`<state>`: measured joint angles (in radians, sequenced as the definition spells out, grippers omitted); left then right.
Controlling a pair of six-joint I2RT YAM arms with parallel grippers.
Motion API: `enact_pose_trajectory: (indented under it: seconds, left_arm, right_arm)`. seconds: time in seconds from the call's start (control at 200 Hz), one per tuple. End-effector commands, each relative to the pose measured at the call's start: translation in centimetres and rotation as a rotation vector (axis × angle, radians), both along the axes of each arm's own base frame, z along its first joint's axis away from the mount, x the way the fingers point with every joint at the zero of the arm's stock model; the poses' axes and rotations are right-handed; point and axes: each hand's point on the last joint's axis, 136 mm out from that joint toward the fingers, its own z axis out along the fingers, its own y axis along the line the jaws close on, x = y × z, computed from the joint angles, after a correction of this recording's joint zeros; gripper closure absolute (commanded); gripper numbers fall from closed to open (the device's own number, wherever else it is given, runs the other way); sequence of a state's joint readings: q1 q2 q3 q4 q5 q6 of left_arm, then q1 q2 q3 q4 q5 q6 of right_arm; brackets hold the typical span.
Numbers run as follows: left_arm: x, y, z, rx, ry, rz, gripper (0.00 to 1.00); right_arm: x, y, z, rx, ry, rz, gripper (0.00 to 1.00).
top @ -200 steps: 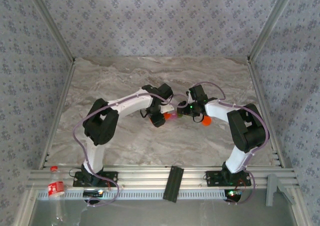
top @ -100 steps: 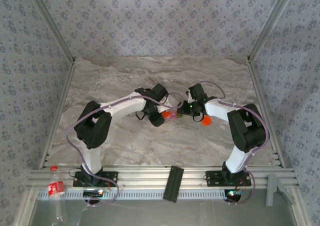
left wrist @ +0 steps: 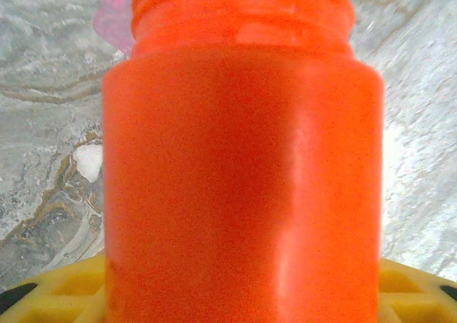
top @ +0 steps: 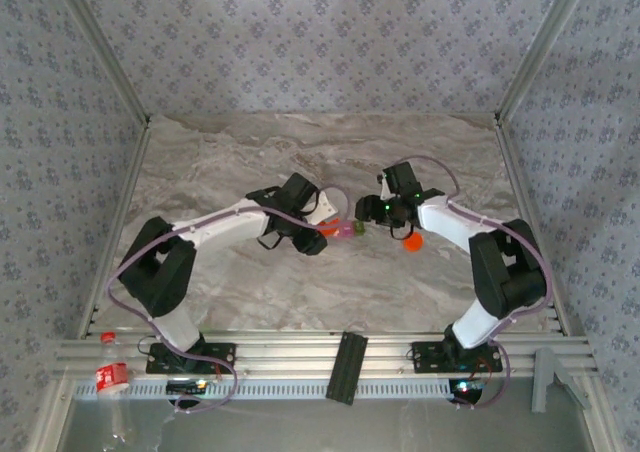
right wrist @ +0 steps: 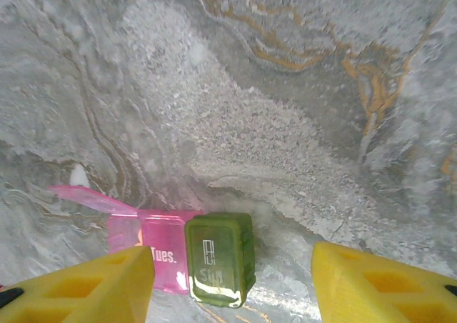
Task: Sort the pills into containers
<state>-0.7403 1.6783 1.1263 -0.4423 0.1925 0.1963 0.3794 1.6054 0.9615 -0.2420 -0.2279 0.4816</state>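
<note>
The only writing you're getting clearly is "Tues." on the pink half of the containers (right wrist: 171,255). The green half's lid is showing pale lettering too, but I can't make it out. The pink lid is standing open and the green one is sitting shut. A clear bottle (top: 112,377) with a red label is sitting at the near-left corner, the label too small to read.

Everything's resting on a grey marble-look table (top: 230,152) with brownish veins, boxed in by blue-grey patterned walls (top: 320,42).

Counting: two arms, one joined pair of containers, one orange bottle (left wrist: 243,158), and one small orange round thing (top: 410,240) beside your right arm.

Your left gripper (top: 318,232) is gripping the orange bottle, its threaded neck pointing at the pink half, mid-table. Your right gripper (top: 365,215) is hanging over the containers with its fingers spread wide, pinching nothing.
</note>
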Motion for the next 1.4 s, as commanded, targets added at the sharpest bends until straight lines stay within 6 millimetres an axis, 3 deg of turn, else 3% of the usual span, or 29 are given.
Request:
enact_pose_trajectory:
  seconds: [0.0,0.27,0.47,0.72,0.914,1.084,1.394]
  left_arm:
    - [1.0,-1.5,3.8,-0.182,-0.098,0.003,1.00]
    - [2.0,-2.1,6.7,-0.367,-0.219,0.015,1.00]
    - [3.0,-3.2,9.7,-0.498,-0.321,0.018,1.00]
    - [4.1,-3.9,16.7,-0.702,-0.486,0.037,1.00]
    - [3.4,-3.7,22.6,-0.844,-0.594,0.034,1.00]
    - [1.8,-3.7,26.3,-0.914,-0.655,0.001,1.00]
    - [-0.7,-3.9,28.8,-0.959,-0.694,-0.056,1.00]
  right_arm:
    - [0.3,-1.1,2.0,-0.013,-0.020,-0.037,0.36]
    - [-0.9,-3.4,2.8,-0.063,-0.006,-0.080,0.30]
    - [-3.1,-6.9,1.6,-0.227,0.058,-0.126,0.24]
    - [-6.0,-10.6,0.3,-0.385,0.146,-0.168,0.17]
    - [-7.1,-11.2,-1.1,-0.412,0.205,-0.169,0.16]
    - [-7.6,-11.6,-3.2,-0.445,0.265,-0.173,0.17]
    - [-6.6,-11.8,-4.4,-0.453,0.278,-0.184,0.24]
